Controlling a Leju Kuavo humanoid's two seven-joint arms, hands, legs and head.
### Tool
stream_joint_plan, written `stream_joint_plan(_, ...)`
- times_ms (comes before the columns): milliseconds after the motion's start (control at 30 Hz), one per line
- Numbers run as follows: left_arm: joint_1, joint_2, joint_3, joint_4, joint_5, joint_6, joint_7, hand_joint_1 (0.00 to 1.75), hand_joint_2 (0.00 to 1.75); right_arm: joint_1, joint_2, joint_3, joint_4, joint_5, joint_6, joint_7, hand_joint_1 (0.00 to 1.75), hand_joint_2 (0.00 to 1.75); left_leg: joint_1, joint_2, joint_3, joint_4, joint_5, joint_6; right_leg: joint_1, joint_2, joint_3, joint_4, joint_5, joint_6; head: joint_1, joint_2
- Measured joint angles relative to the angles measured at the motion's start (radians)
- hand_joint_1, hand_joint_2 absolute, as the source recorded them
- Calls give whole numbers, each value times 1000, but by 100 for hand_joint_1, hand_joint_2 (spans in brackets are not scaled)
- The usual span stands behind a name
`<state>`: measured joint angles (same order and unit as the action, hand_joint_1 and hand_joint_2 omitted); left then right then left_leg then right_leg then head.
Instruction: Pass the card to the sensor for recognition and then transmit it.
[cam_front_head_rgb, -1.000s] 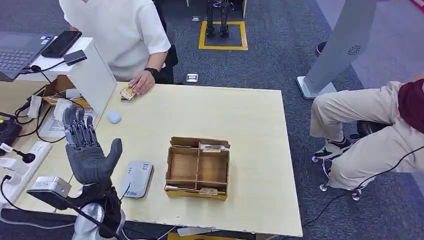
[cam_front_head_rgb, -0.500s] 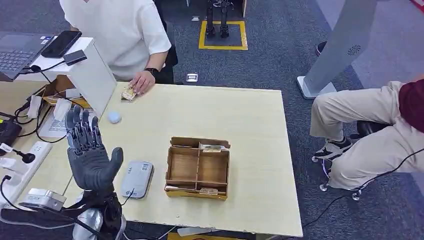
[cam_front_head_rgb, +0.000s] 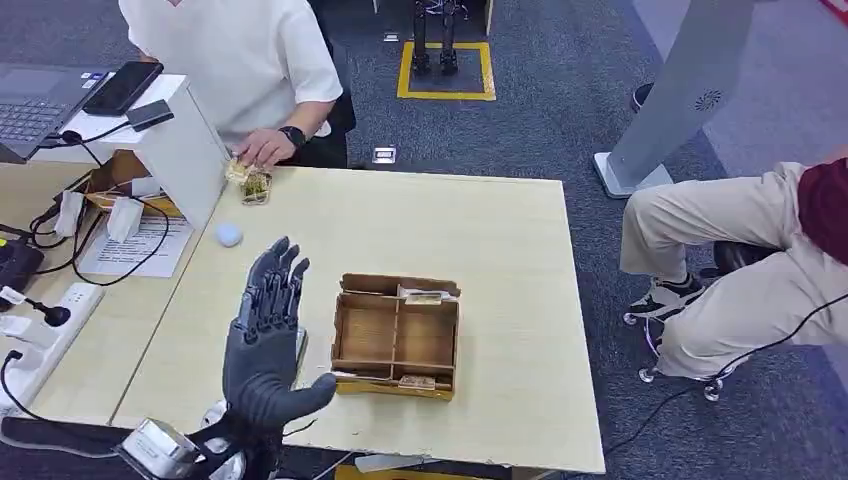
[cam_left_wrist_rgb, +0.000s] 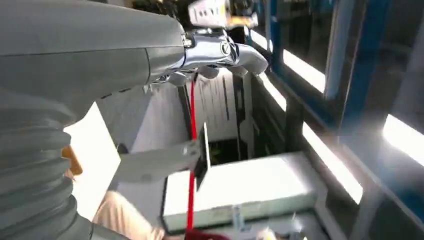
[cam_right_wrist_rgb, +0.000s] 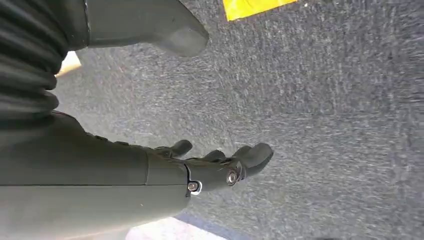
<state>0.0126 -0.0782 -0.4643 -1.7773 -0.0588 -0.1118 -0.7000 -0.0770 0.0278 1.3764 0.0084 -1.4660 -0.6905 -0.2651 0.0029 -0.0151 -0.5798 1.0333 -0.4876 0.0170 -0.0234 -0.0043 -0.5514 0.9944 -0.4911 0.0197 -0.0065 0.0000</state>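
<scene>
The left hand (cam_front_head_rgb: 265, 345) hovered spread and empty above the bench (cam_front_head_rgb: 500, 230), so it should reach steadily right toward the divided brown box.

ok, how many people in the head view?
2. One person in white sits at the table's far left corner, hand on a small item; another person sits to its right. Others could be off-frame.
</scene>
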Motion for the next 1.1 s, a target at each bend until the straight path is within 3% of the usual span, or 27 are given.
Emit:
stream_joint_plan(233,-11,27,-43,-12,-50,-10,0,0,175,-2,0,0,0,5,0,-3,0,175,0,0,0,0,0,0,0,0,0,0,0,0,0,0)
stream_joint_plan(433,-40,71,-112,-6,-266,105,0,0,175,-4,0,3,0,21,0,4,0,175,0,0,0,0,0,0,0,0,0,0,0,0,0,0)
stream_joint_plan(667,-41,72,-114,-4,-278,111,0,0,175,-4,0,3,0,21,0,5,0,175,0,0,0,0,0,0,0,0,0,0,0,0,0,0)
stream_joint_plan(700,-53,86,-136,17,-399,165,18,0,175,-4,0,3,0,25,0,11,0,175,0,0,0,0,0,0,0,0,0,0,0,0,0,0)
stream_joint_plan(733,-55,88,-138,20,-412,170,21,0,175,-4,0,3,0,26,0,12,0,175,0,0,0,0,0,0,0,0,0,0,0,0,0,0)
stream_joint_plan(767,-69,101,-168,56,-555,222,61,0,175,-7,0,3,0,29,0,18,0,175,0,0,0,0,0,0,0,0,0,0,0,0,0,0)
stream_joint_plan(867,-128,134,-258,170,-821,317,208,0,175,-8,3,5,0,30,0,33,0,175,0,0,0,0,0,0,0,0,0,0,0,0,0,0)
stream_joint_plan(1100,-161,154,-304,232,-958,354,319,0,175,-8,4,6,0,29,0,38,0,175,0,0,0,0,0,0,0,0,0,0,0,0,0,0)
